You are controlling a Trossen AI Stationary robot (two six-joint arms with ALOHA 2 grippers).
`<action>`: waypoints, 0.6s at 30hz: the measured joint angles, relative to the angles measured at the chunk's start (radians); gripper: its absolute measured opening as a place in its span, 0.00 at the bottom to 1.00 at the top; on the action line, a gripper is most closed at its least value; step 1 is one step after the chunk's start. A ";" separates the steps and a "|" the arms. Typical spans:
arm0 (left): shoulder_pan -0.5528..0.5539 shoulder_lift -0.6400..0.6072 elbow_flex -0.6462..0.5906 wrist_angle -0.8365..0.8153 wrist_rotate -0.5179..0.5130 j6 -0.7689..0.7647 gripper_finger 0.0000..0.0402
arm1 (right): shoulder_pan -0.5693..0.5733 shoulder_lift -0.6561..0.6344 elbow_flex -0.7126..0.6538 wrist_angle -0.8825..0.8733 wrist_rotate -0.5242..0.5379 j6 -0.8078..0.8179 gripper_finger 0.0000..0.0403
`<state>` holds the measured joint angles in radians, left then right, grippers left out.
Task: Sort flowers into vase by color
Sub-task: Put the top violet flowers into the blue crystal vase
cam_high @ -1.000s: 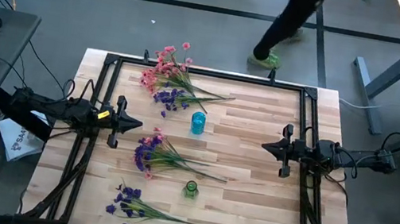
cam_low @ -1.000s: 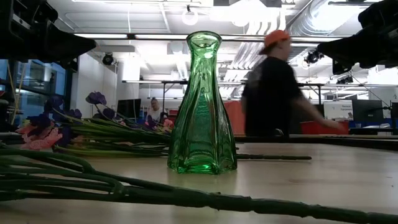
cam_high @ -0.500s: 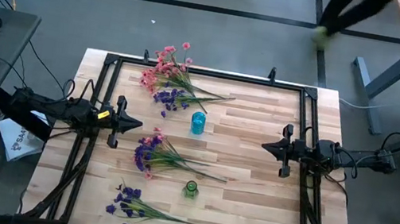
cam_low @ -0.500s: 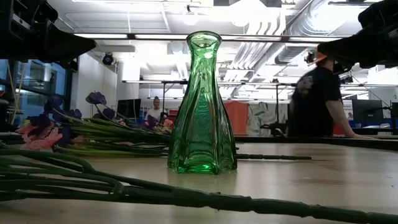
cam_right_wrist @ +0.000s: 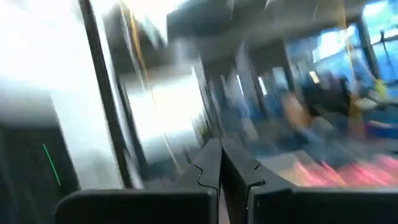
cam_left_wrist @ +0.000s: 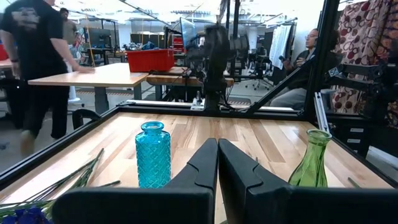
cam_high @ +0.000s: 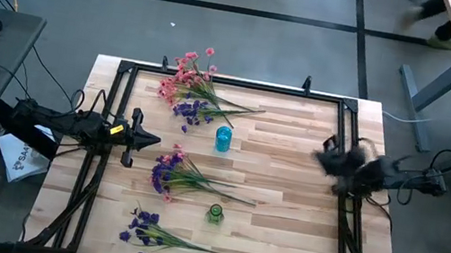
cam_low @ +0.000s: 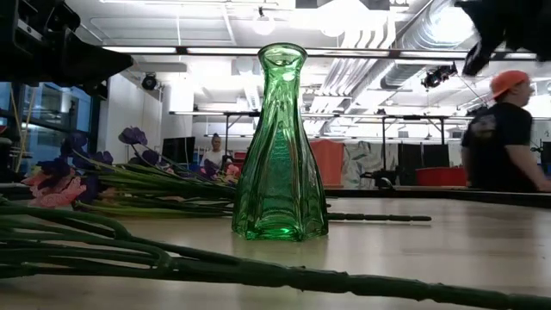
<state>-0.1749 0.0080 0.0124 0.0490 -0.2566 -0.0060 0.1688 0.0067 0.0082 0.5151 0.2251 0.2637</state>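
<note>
Overhead, table-level, two wrist views

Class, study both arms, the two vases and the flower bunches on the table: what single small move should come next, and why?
Probably open the right tool and bring it toward the nearest flowers. Both it and the left tool are shut and hold nothing, all the flowers lie on the table, and the blue vase and green vase look empty.
</note>
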 joint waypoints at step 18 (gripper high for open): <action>0.000 0.000 0.000 0.000 0.000 0.000 0.00 | -0.253 0.790 0.492 -0.050 0.262 0.433 0.00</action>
<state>-0.1745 0.0082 0.0124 0.0492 -0.2567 -0.0061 -0.0847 0.7968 0.5001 0.4656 0.4874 0.6968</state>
